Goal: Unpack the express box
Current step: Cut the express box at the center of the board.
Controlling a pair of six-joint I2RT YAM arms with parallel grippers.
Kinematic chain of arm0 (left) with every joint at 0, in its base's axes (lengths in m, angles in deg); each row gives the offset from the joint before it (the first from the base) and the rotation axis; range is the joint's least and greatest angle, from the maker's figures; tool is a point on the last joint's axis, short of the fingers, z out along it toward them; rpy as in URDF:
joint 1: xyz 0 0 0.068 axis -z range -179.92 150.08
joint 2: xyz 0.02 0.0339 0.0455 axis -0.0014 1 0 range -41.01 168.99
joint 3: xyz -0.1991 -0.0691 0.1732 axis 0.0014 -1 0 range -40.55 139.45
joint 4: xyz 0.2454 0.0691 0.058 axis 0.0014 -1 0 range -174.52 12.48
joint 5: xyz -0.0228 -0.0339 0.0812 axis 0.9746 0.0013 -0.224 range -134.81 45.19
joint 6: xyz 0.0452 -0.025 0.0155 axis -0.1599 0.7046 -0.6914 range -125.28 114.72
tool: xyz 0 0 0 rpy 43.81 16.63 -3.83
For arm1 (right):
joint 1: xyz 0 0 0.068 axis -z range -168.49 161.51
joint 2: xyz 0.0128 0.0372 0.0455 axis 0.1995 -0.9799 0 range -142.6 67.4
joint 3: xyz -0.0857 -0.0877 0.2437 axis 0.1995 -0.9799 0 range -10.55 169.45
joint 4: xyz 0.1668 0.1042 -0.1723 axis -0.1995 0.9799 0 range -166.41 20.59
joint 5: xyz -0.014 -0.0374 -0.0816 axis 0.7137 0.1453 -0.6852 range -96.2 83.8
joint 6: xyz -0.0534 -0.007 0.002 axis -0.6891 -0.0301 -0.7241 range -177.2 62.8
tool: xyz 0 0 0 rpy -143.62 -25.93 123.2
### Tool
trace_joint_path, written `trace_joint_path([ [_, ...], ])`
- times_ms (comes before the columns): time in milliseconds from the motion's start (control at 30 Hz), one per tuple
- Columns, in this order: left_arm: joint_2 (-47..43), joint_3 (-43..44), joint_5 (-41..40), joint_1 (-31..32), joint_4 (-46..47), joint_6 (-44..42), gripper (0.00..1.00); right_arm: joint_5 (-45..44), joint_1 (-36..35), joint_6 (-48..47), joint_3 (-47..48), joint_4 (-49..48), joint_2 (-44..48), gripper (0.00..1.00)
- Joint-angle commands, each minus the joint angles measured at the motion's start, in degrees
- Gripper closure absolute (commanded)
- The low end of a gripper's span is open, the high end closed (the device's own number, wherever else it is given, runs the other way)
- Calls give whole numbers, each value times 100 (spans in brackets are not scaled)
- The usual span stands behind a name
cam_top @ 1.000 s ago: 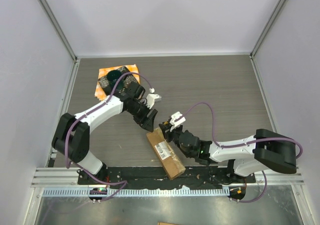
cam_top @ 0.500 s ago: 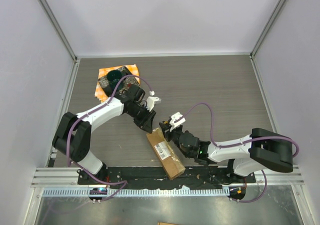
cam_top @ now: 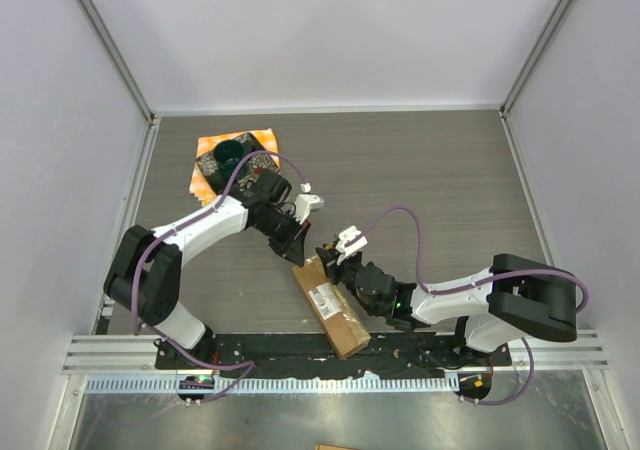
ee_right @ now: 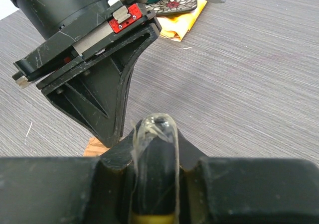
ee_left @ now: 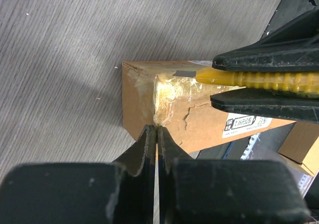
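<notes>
From the overhead camera I see the express box (cam_top: 334, 308), an oblong brown cardboard parcel, lying on the grey wood-grain desk (cam_top: 430, 170) close to the near edge and between the two arms. It sits at an angle, its near end reaching the black mounting strip (cam_top: 270, 348) where the arms are bolted. A white printed shipping label (cam_top: 325, 298) faces up on its top. The left hand (cam_top: 298, 254) is at the far end of the box. In its wrist camera the two black fingers (ee_left: 147, 142) are pressed together with only a hairline between them. Their tips meet the upper edge of the box end, right where a patch of shiny, wrinkled clear tape (ee_left: 172, 92) covers the cardboard. I cannot tell whether any tape is caught between them. The cardboard beside the tape is cracked and scuffed. The right hand (cam_top: 328, 254) is just beside it at the same end of the box. It is clamped on a slim yellow tool with a flat dark grey blade, which lies over the top of the box and points towards the taped corner. Whether the tip touches the box I cannot make out. Well away, in the far left corner of the desk, a dark patterned dish (cam_top: 228, 154) sits on an orange cloth (cam_top: 262, 135).
</notes>
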Motion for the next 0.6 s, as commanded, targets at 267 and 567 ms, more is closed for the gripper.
trace_joint_path([
  [267,25,-126,-458,0,261,-46,100,-19,9,51,119,-554,-119,99],
  [567,78,-99,-476,9,314,42,100,43,9,182,67,-501,-216,99],
])
